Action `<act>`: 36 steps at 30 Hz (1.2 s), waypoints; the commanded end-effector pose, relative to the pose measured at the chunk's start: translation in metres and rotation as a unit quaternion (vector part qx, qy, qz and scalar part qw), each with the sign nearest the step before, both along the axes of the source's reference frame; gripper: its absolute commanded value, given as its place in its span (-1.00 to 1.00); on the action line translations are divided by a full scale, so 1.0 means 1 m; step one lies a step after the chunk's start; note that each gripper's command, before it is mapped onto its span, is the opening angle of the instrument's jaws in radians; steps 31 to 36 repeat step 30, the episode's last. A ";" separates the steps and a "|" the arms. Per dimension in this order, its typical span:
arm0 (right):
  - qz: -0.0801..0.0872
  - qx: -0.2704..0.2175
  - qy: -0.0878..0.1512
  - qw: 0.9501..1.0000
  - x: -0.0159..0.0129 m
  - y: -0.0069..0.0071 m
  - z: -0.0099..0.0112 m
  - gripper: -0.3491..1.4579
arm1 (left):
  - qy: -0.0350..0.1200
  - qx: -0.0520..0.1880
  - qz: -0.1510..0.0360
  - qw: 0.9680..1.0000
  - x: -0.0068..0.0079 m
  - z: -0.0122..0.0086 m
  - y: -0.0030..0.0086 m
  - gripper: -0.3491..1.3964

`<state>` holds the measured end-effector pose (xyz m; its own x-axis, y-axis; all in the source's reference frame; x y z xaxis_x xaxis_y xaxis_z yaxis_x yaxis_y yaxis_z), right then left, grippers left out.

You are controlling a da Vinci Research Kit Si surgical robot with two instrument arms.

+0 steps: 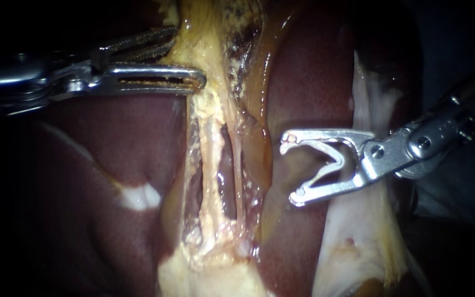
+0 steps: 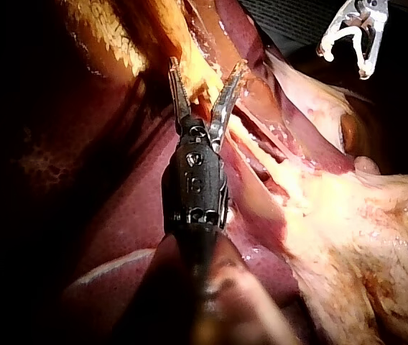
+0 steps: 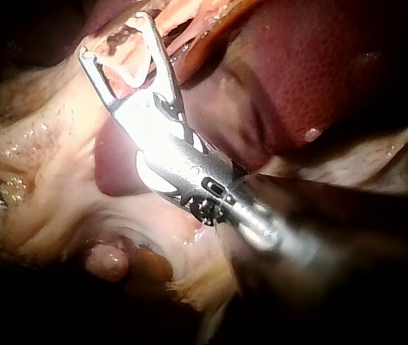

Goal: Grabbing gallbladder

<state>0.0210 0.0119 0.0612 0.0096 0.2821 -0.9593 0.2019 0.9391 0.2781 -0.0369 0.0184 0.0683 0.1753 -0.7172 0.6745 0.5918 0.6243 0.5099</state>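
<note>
The pale yellow gallbladder tissue (image 1: 204, 33) runs down the middle of the dark red liver (image 1: 94, 148). My left instrument (image 1: 188, 58) comes in from the left and its jaws are open. One jaw is serrated and the other slotted, and they straddle the upper part of that tissue. In the left wrist view the yellow gallbladder tissue (image 2: 200, 90) sits in the gap of the left instrument (image 2: 206, 68). My right instrument (image 1: 290, 170) hovers over the liver to the right of the strip, with its curved jaws open and holding a white V-shaped clip. The right instrument (image 3: 114, 36) also shows in the right wrist view.
Below the left jaws, two thin pale tubes (image 1: 213, 159) run lengthwise through a dissected window. White membrane (image 1: 358, 220) lies under the right instrument. A pale patch (image 1: 138, 197) marks the liver on the left. The right instrument (image 2: 344, 61) shows ahead of the left one.
</note>
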 end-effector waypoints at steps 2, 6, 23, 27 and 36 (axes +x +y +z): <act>0.000 0.000 0.000 1.000 0.0000 0.0000 0.0000 -0.07 | 0.001 0.004 -0.001 1.000 0.0000 0.0002 0.0000 0.08; 0.000 0.000 0.000 1.000 0.0000 0.0000 0.0000 -0.07 | 0.000 0.012 -0.006 1.000 0.0002 0.0003 0.0001 -0.12; 0.000 0.000 0.000 1.000 0.0000 0.0000 0.0000 -0.08 | 0.004 0.094 -0.018 0.995 0.0021 -0.0001 0.0005 -1.00; 0.000 0.000 0.000 1.000 0.0000 0.0000 0.0000 -0.08 | 0.005 0.094 -0.018 0.995 0.0019 -0.0001 0.0004 -1.00; 0.000 0.000 0.000 1.000 0.0000 0.0000 0.0000 -0.08 | 0.005 0.094 -0.018 0.995 0.0019 -0.0002 0.0004 -1.00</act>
